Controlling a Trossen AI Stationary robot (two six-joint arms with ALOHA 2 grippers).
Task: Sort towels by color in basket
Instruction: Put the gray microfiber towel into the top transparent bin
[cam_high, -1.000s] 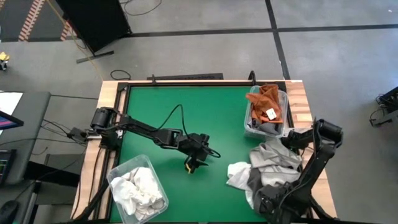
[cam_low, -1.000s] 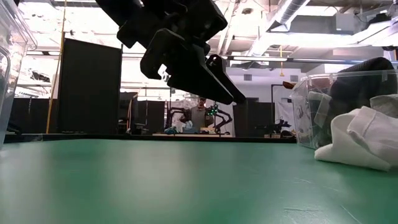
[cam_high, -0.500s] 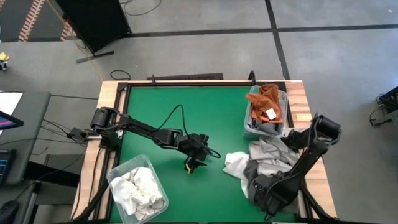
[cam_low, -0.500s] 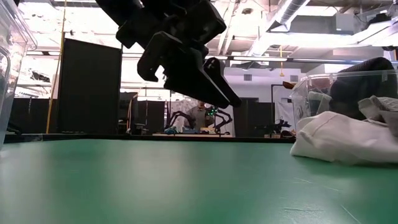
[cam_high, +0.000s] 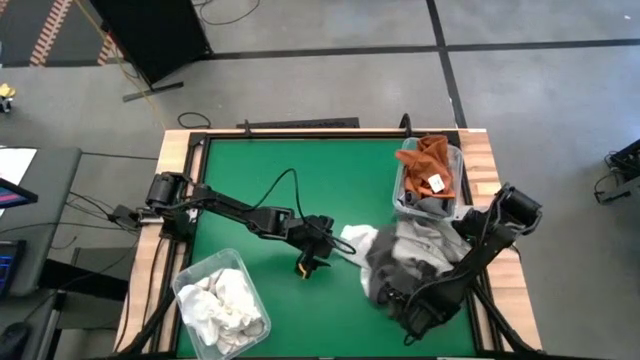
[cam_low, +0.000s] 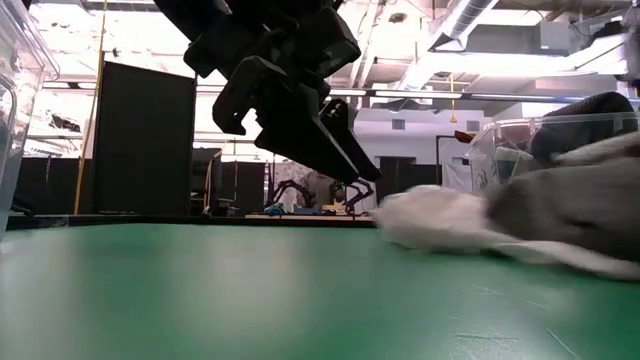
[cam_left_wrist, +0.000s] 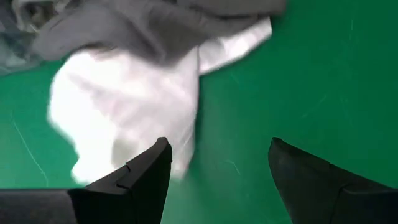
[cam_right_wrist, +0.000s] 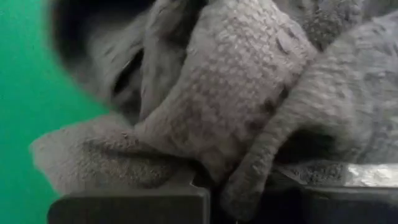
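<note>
High view: right gripper (cam_high: 405, 312) low at the near right part of the green table (cam_high: 260, 170), clamped on a fold of grey towel (cam_high: 415, 262) in the loose pile; the right wrist view shows knitted grey cloth bunched tight between the jaws. The pile sprawls right of centre, and a white towel (cam_high: 356, 240) pokes out on its left side, just beside the left gripper (cam_high: 312, 262). That gripper hovers with fingers spread, holding nothing; its wrist view looks down on the white cloth past parted fingers. Far right, a clear bin (cam_high: 402, 190) holds rust-orange towels (cam_high: 430, 165) over dark grey ones; near left, a second bin (cam_high: 190, 280) holds white ones. The pile's long axis runs diagonally, from the white tip near table centre back toward the near right edge. Judgement: step in hand is pulling one grey cloth free. Lift straight up and slowly so neighbours peel off rather than ride along; check that only one layer is pinched before carrying it to the far right bin.
</note>
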